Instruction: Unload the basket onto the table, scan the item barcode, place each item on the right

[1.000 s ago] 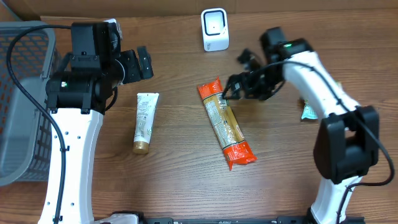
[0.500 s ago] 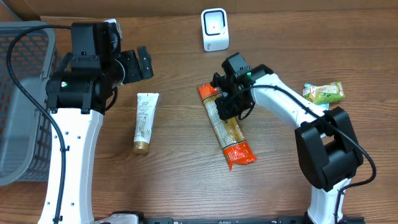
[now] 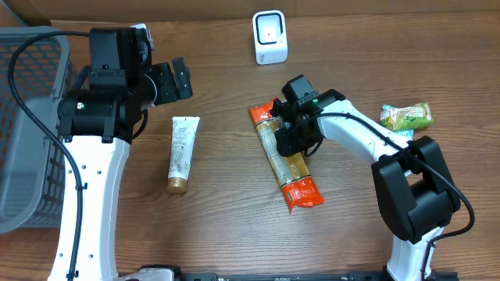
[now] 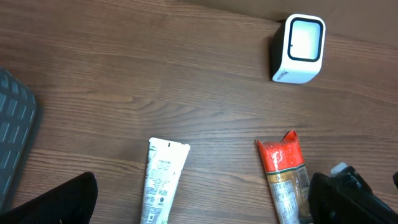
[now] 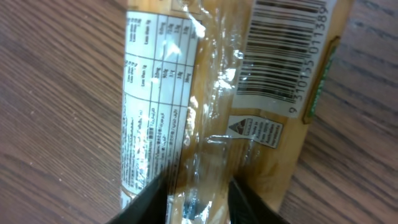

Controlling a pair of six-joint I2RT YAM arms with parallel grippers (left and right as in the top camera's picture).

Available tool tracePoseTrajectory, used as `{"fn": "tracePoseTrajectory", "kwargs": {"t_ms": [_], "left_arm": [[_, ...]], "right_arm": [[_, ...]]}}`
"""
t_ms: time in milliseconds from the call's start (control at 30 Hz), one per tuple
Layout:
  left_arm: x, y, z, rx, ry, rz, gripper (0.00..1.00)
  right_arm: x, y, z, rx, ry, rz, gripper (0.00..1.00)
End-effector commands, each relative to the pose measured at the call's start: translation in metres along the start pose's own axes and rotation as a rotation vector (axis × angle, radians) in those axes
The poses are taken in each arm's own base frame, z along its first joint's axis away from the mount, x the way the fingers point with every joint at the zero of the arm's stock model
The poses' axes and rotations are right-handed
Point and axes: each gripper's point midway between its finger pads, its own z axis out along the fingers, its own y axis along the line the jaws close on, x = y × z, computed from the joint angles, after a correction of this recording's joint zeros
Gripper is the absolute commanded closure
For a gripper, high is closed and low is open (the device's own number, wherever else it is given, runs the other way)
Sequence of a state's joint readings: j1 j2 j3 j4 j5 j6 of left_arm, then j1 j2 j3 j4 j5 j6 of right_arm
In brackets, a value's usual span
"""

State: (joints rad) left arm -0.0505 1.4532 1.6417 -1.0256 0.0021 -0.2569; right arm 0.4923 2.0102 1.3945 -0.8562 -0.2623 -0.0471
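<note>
Brown wood-grain tabletop [image 3: 219, 226], packet [image 3: 287, 168] with orange-red ends, clear golden middle, white label and black-on-white barcode [image 5: 286, 62], white tube [image 3: 181, 152] with bronze cap, white scanner [image 3: 269, 36] with black side, grey mesh basket [image 3: 23, 156], green-and-yellow snack [image 3: 406, 116]

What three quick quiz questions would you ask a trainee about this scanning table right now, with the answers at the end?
1. Which item is the right gripper down on? A, the white tube; B, the long packet with orange ends; C, the green snack bag.
2. True or false: the long packet's barcode faces up toward the right wrist camera.
3. Fill in: the left gripper hangs ___, with nothing between its fingers.
Key: 1 B; 2 true; 3 open.
</note>
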Motion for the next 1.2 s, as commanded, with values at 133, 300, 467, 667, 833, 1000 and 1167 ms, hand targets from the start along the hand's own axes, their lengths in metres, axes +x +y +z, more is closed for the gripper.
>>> {"fn": "tracePoseTrajectory", "kwargs": {"t_ms": [133, 300, 467, 667, 833, 1000, 1167], "left_arm": [[-0.003, 0.000, -0.002, -0.008, -0.012, -0.011, 0.00], [-0.003, 0.001, -0.002, -0.008, -0.013, -0.011, 0.00], [-0.003, 0.000, -0.002, -0.008, -0.012, -0.011, 0.00], [-0.003, 0.000, -0.002, -0.008, -0.012, -0.011, 0.00], [-0.003, 0.000, -0.002, -0.008, -0.012, -0.011, 0.00], [-0.003, 0.001, -0.002, -0.008, -0.013, -0.011, 0.01], [-0.003, 0.001, -0.002, -0.008, -0.013, -0.011, 0.00]], "right_arm": [[-0.024, -0.011, -0.042, 0.028, -0.049, 0.036, 0.81], [-0.048, 0.006, -0.118, 0.031, -0.165, 0.013, 0.81], [-0.033, 0.014, -0.155, 0.037, -0.172, 0.010, 0.65], [0.005, 0.001, -0.125, 0.034, -0.026, 0.008, 0.34], [0.013, -0.003, -0.089, -0.081, -0.025, 0.047, 0.15], [0.019, -0.021, -0.068, -0.173, -0.049, 0.118, 0.16], [0.034, -0.024, -0.049, -0.262, -0.051, 0.087, 0.21]]}}
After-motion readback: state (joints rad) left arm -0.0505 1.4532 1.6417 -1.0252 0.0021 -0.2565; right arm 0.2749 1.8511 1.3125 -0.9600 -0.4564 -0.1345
